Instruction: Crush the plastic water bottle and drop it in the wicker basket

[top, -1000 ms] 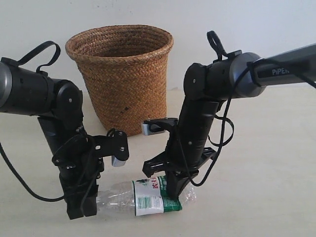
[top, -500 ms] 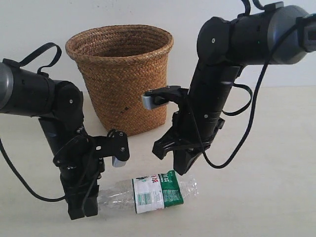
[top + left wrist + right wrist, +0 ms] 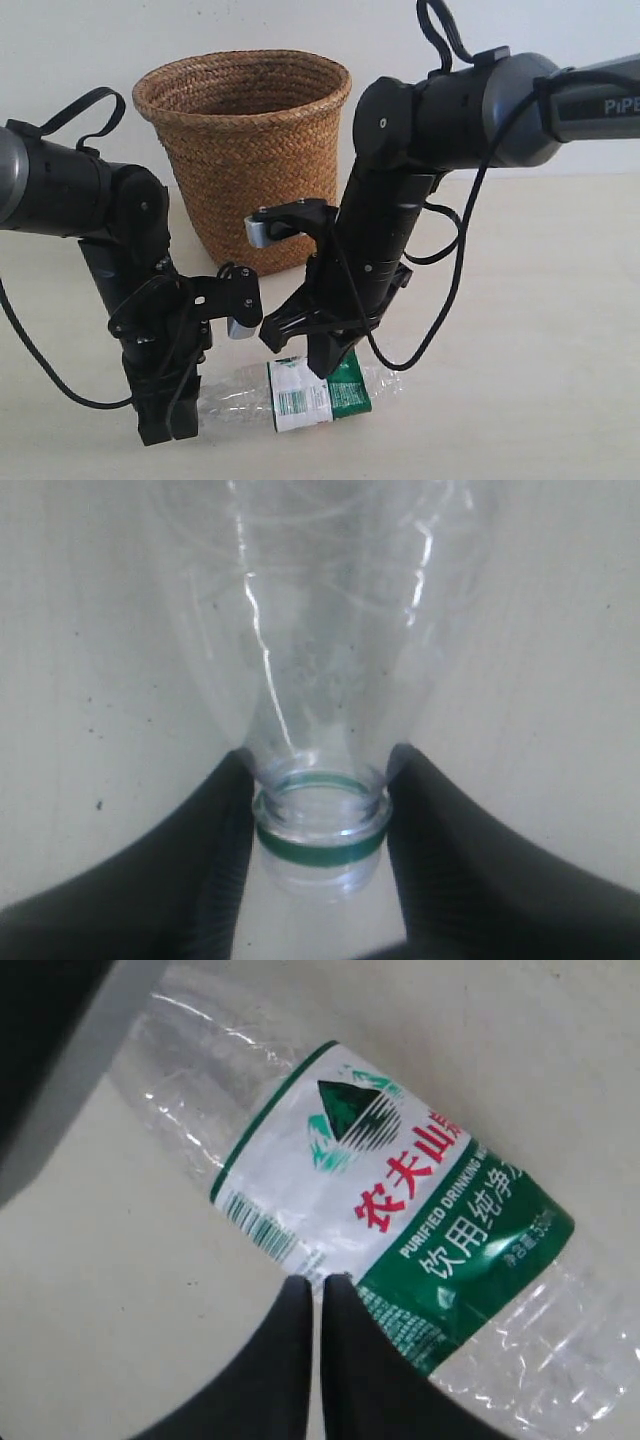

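Note:
The plastic water bottle lies on its side on the table, clear with a white-and-green label. My left gripper is shut on its neck; in the left wrist view the black fingers clamp the neck just at the green ring, and the bottle extends away from them. No cap shows on the mouth. My right gripper points down with its jaws shut and empty, tips above the label. In the right wrist view the gripper sits at the edge of the bottle by the barcode. The wicker basket stands upright behind.
The pale table extends to the right of the arms. A white wall rises behind the basket. Black cables loop from both arms near the bottle.
My right arm rose off the bottle, then moved further left, its shut tips now above the label. The left arm and the bottle have hardly moved.

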You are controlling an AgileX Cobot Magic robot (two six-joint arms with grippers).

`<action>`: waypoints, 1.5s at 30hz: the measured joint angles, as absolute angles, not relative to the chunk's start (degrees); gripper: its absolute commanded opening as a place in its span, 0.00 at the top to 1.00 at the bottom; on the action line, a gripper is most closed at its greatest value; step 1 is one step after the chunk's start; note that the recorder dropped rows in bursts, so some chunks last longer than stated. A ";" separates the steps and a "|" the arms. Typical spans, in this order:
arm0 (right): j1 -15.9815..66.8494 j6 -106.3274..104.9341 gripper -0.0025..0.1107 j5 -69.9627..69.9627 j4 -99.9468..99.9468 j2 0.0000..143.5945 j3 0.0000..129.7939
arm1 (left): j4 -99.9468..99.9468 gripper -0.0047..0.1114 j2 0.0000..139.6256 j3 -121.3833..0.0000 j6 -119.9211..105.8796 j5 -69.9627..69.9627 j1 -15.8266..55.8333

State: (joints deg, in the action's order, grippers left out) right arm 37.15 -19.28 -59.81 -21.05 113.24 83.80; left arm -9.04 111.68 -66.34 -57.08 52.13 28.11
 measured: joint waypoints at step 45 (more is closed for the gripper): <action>37.15 -7.18 0.98 -55.17 -21.53 121.71 84.49 | -8.36 0.92 111.68 -66.34 -56.22 51.99 28.11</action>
State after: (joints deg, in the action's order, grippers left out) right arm 37.15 -7.18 -55.17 -21.53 121.71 84.49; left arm -8.36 111.68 -66.34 -56.22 51.99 28.11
